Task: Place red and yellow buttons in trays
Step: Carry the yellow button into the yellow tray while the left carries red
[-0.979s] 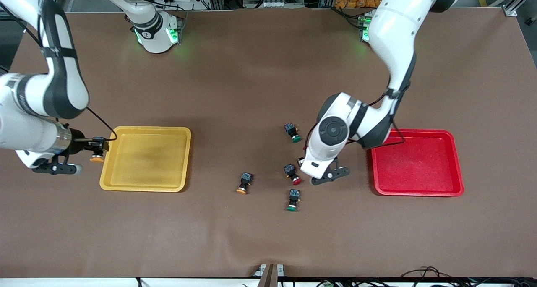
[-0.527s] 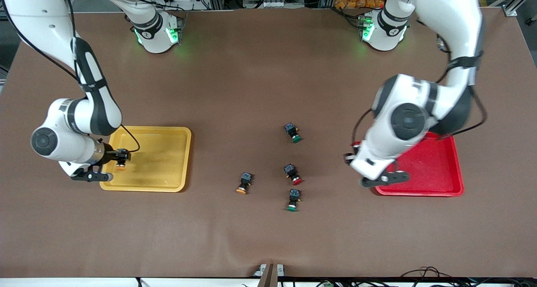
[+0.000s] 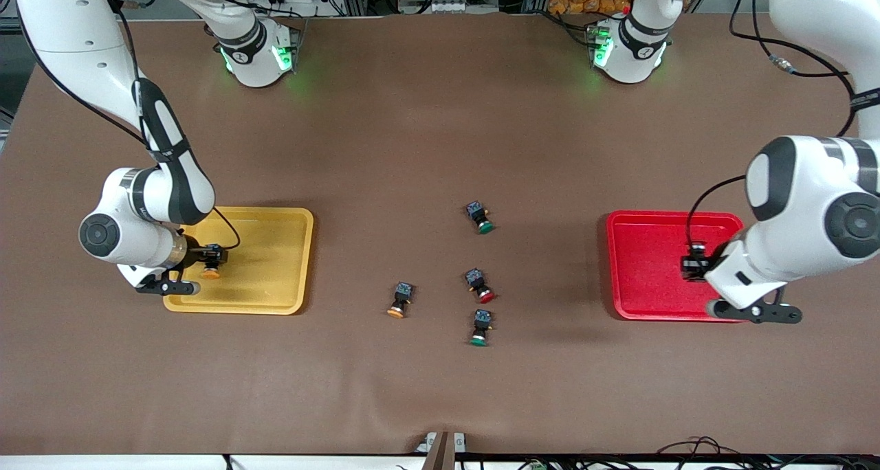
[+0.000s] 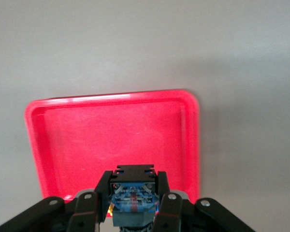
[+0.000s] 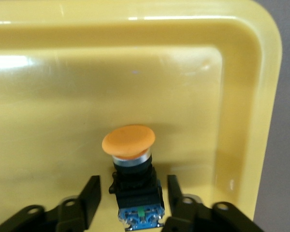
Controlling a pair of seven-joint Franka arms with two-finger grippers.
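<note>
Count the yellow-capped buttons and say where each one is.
2. One yellow-capped button lies in the yellow tray, between the right gripper's parted fingers. The other yellow-capped button lies on the table between the trays. None seems hidden.

One button [image 5: 133,181] in the right-arm-end tray [image 3: 275,305]; four loose buttons [image 3: 479,286] btwn trays.

Bright, even light; soft shadows.
</note>
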